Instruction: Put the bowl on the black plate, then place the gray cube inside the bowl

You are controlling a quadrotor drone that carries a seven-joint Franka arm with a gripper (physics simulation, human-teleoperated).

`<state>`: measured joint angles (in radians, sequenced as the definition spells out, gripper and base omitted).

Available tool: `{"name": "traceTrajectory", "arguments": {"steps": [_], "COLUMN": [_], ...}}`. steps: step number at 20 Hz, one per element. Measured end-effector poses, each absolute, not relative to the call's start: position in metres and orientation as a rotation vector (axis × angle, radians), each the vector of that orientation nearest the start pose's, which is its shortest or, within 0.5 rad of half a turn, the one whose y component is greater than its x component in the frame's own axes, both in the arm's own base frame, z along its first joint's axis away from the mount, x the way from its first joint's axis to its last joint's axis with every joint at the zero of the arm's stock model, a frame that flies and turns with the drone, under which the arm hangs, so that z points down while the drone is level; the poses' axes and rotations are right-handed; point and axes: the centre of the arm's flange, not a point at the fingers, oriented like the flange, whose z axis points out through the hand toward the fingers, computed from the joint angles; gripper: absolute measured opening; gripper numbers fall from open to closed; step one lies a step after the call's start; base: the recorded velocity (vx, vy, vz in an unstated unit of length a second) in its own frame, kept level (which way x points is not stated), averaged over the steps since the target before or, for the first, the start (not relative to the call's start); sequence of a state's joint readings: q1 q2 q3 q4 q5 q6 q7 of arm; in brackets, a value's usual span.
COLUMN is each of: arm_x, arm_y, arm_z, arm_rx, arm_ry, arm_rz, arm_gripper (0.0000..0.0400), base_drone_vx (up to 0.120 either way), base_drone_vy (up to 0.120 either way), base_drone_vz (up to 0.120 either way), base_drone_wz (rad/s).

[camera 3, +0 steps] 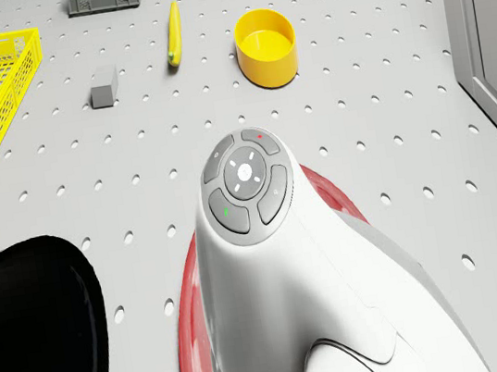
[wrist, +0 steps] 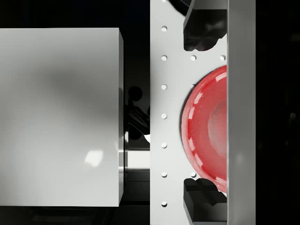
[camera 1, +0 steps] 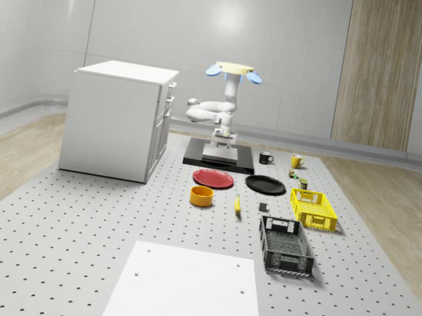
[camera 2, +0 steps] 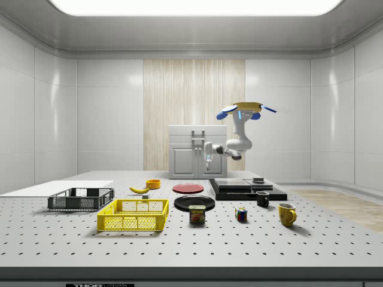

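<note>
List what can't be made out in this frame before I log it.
- Red plate: in the drone view, mostly hidden by the white arm.
- Black plate: cut off by the drone view's edge.
- End effector: too small in the side view to tell open or shut.
- Small items beside the yellow crate in the whole-scene view: too small to identify.
- Gray cube: its far faces are unseen.
</note>
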<state>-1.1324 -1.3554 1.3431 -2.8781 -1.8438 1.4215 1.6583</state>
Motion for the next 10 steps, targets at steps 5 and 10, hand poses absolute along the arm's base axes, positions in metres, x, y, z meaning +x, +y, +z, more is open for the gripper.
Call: {"name": "traceTrajectory", "arguments": {"steps": [5,10], "arm_x": [0.3068,0.3068], "arm_y": [-0.0001,-0.0001], "arm_z": [0.4907,0.4907], "arm_rx": [0.001,0.001], "arm_ry": [-0.002,-0.002], "arm_rz": [0.785,0.785], "arm_gripper": [0.0400,0.0400], "base_drone_vx": [0.120,0.120], "base_drone_vy": [0.000,0.000], "base_drone_vz": [-0.024,-0.120], "base_drone_wz": [0.000,0.000]}}
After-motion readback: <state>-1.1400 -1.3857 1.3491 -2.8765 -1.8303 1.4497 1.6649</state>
